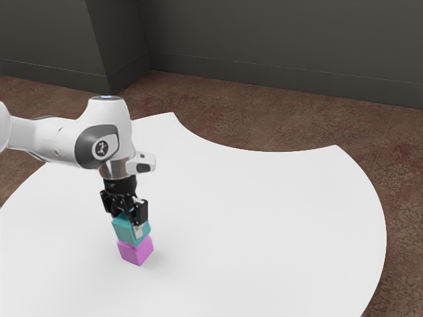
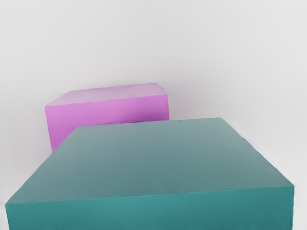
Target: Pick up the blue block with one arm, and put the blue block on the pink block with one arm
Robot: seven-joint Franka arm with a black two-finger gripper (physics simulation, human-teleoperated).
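Observation:
The blue block [image 1: 125,229], teal in colour, is held just above the pink block [image 1: 135,251] on the white table [image 1: 264,218]. My black gripper [image 1: 132,221] comes down from above and is shut on the blue block, one finger on each side. In the wrist view the blue block [image 2: 153,177] looms large just under my hand, with the pink block [image 2: 100,115] showing beyond and below it.
The round white table has a curved notch at its far edge [image 1: 218,142]. Brown carpet [image 1: 297,112] and dark walls surround it. My white arm [image 1: 66,139] comes in from the exterior view's left.

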